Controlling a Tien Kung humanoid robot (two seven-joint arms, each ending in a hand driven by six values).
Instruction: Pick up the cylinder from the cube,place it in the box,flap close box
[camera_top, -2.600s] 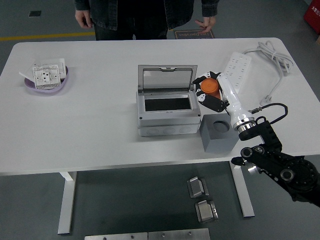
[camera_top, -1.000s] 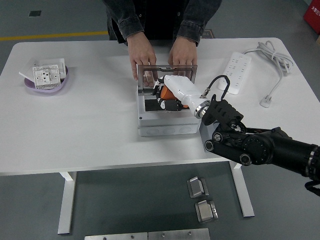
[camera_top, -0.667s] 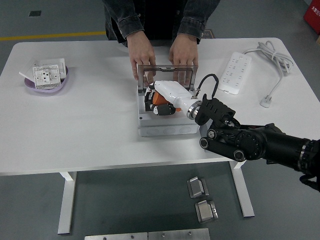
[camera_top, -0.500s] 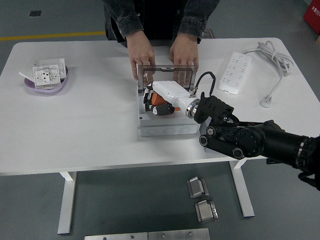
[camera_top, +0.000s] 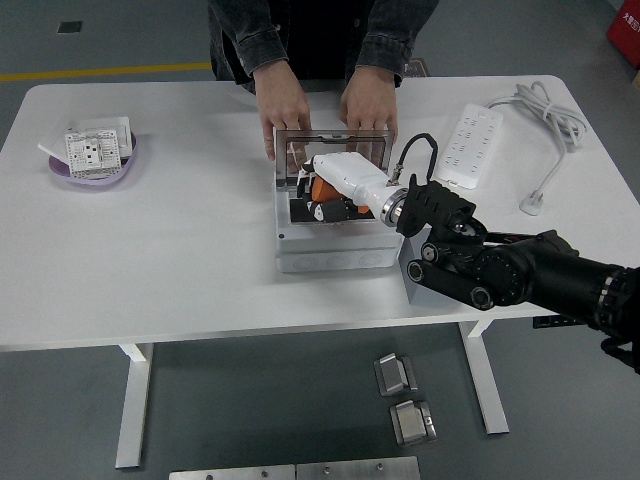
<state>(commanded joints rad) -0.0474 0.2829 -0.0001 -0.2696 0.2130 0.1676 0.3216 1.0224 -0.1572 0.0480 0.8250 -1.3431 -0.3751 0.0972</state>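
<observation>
Centre frame, near: my right hand (camera_top: 322, 200) inside the grey open-lidded plastic box (camera_top: 335, 245), black fingers opening around the orange cylinder (camera_top: 325, 189), lowered since a moment ago; release under way. Beyond: a person's hands (camera_top: 283, 108) steady the clear lid (camera_top: 333, 152).

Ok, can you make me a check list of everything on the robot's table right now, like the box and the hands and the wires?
Surface: white table, bare in front.
Job's things: grey box, its lid standing open; orange cylinder over the box opening; grey cube mostly hidden behind the arm.
Clutter: purple dish holding a white socket plate, far left.
Hands: right hand opening around the cylinder; left hand nothing seen. A person's hands are behind the lid.
Cables: white power strip with its cord, far right.
Surroundings: grey floor, metal parts under the table.
</observation>
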